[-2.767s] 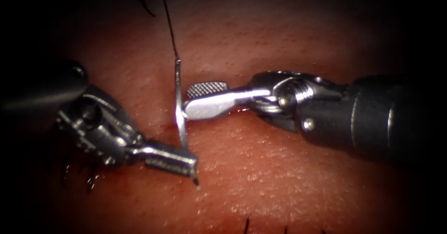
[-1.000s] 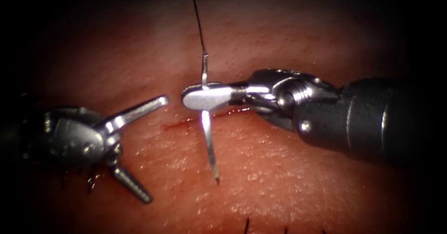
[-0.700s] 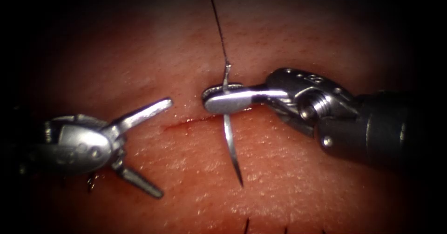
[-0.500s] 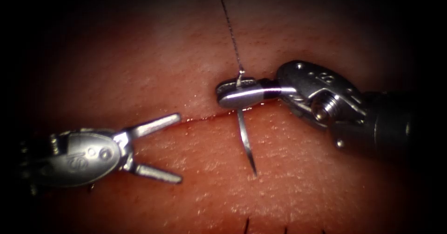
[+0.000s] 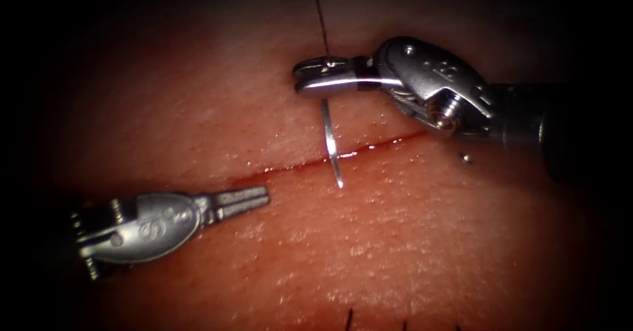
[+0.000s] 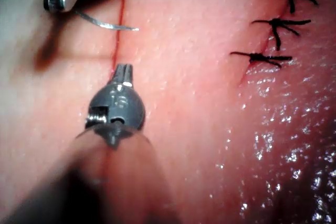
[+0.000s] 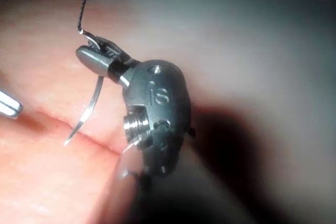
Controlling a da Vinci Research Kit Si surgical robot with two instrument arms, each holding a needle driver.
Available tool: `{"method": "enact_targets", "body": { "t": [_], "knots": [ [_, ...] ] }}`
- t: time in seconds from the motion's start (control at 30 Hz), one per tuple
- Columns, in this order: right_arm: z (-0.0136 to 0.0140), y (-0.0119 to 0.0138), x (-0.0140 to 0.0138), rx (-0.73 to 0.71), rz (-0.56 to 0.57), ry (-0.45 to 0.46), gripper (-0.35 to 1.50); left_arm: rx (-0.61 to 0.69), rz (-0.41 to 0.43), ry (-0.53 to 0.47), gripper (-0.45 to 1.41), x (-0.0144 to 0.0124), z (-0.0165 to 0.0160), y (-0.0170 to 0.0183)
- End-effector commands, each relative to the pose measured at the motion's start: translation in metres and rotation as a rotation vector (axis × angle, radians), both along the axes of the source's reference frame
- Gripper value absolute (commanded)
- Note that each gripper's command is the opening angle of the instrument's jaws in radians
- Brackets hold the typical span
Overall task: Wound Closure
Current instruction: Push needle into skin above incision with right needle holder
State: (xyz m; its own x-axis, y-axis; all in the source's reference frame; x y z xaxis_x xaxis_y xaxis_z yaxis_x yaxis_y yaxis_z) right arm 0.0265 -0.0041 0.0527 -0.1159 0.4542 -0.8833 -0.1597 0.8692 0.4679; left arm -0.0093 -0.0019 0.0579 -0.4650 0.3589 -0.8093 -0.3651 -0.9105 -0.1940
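Right tool [image 5: 310, 79] has its jaws clamped on the needle [image 5: 331, 148] near the thread end of its curve; I see the needle hanging from them with its point free above the cut [image 5: 369, 150], not in the tissue [image 5: 409, 239]. Thread [image 5: 319, 11] runs up from the needle's swaged end out of view. Over on my left tool [image 5: 254, 198], the jaws are closed together and hold nothing; its tip sits right by the cut, left of the needle and apart from it. In the left wrist view I see that tool [image 6: 124, 73] on the red line of the cut, and three dark finished stitches [image 6: 277, 23] on a neighbouring cut.
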Motion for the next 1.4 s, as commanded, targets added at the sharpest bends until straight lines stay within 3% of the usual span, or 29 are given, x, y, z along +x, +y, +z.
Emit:
{"method": "enact_targets", "body": {
  "t": [0.03,0.37,0.4,0.53,0.87,1.4],
  "knots": [
    [0.0005,0.001,0.0013,-0.048,0.007,-0.011,-0.35,0.004,0.001,0.008,-0.4,-0.0006,0.0011,0.0002],
    [0.0012,0.0019,0.005,-0.351,-0.006,-0.047,-0.35,0.049,0.058,0.087,-0.38,-0.0021,0.0053,-0.0012],
    [0.0015,0.0018,0.0057,-0.432,-0.016,-0.054,-0.35,0.055,0.06,0.096,-0.38,-0.0024,0.0058,-0.0013],
    [0.0021,0.0015,0.0064,-0.487,-0.016,-0.067,-0.35,0.064,0.058,0.11,-0.38,-0.0025,0.0066,-0.0013],
    [0.0035,0.0005,0.0073,-0.522,-0.01,-0.073,-0.35,0.108,0.086,0.166,-0.35,-0.0021,0.0093,-0.0019],
    [0.0033,0.0008,0.0083,-0.524,0.006,-0.059,-0.35,0.119,0.086,0.177,-0.33,-0.0023,0.0087,-0.0024]
  ]
}}
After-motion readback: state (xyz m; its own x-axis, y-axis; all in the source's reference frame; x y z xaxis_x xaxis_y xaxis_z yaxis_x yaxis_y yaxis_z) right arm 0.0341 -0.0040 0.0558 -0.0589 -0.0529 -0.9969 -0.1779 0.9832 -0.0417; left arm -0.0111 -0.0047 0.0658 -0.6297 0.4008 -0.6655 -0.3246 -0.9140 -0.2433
